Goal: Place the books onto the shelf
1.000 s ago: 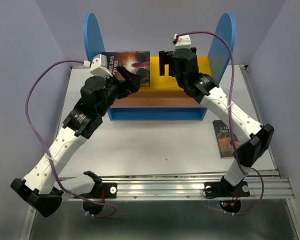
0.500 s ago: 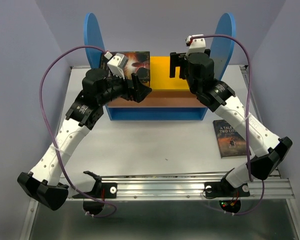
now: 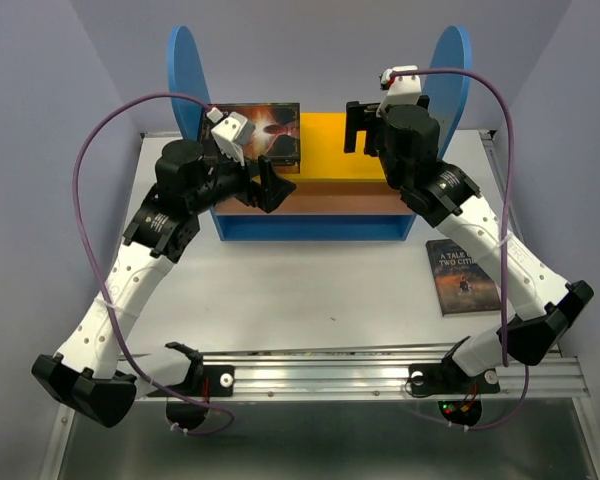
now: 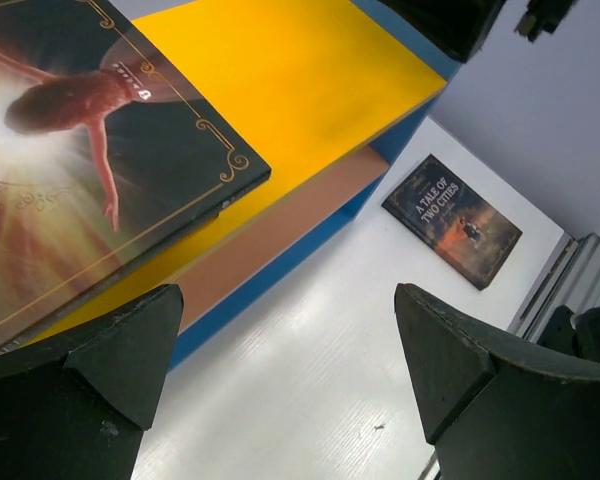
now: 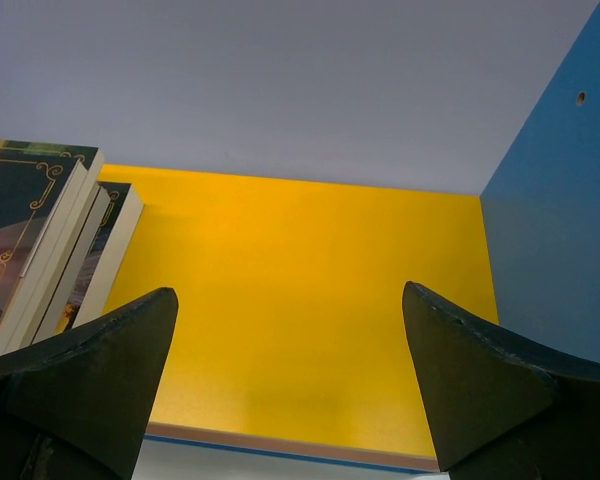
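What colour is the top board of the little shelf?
Yellow-orange top board, clearest in the right wrist view.

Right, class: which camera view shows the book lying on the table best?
The left wrist view: the whole cover of the book shows, title readable. The top view shows it partly covered by the right arm. The right wrist view misses it.

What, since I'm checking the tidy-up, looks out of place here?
One book, A Tale of Two Cities, lies flat on the table right of the shelf, apart from the stack on its yellow top board. Nothing looks damaged.
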`<state>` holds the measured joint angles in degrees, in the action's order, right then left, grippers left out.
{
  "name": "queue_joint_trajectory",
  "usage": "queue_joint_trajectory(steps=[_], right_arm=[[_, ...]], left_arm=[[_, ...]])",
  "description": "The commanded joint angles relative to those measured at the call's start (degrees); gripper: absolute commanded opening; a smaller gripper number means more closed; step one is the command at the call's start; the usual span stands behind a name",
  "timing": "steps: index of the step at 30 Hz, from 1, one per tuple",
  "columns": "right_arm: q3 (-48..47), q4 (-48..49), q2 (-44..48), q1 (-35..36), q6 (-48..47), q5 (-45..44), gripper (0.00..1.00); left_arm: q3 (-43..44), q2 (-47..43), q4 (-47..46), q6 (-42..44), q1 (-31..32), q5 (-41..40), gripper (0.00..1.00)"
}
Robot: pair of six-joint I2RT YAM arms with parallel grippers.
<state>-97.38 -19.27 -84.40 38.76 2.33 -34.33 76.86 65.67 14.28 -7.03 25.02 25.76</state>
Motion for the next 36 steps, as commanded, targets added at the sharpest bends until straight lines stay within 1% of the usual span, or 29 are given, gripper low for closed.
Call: queue_joint_trajectory(steps=[1,2,8,13,17,28,36], right_arm=[[-0.26,2.57,0.91,0.52,-0.92,-0.48,1.0],[-0.26,2.57,0.64,0.52,-0.75,-0.22,1.0],[-0.53,2.57,0.2,0.52,-0.75,0.49,1.0],[-0.53,2.57,0.29,0.52,-1.01,0.14,1.0],[-0.35,2.57,0.73,0.52,-0.92,0.31,1.0],[0.35,2.83,0.73,0.52,-0.83,2.42,1.0],[-1.05,2.74,-3.22,0.52,-1.54,6.63,1.0]], left_arm=[[-2.59,-2.92,-3.82,3.6,-0.32,3.77,0.99],[-2.85,-2.65,-4.17,4.3,-0.41,4.99,0.99],[-1.89,-0.81,-5.23,6.32,-2.25,6.58,0.99],[-0.13,1.65,-5.23,6.76,-6.72,10.8,0.99],[1.71,4.46,-4.09,6.76,-8.84,13.17,0.99],[2.06,2.97,-4.79,6.76,-11.3,14.59,0.99],[1.89,1.13,-3.47,6.76,-12.97,14.06,0.99]])
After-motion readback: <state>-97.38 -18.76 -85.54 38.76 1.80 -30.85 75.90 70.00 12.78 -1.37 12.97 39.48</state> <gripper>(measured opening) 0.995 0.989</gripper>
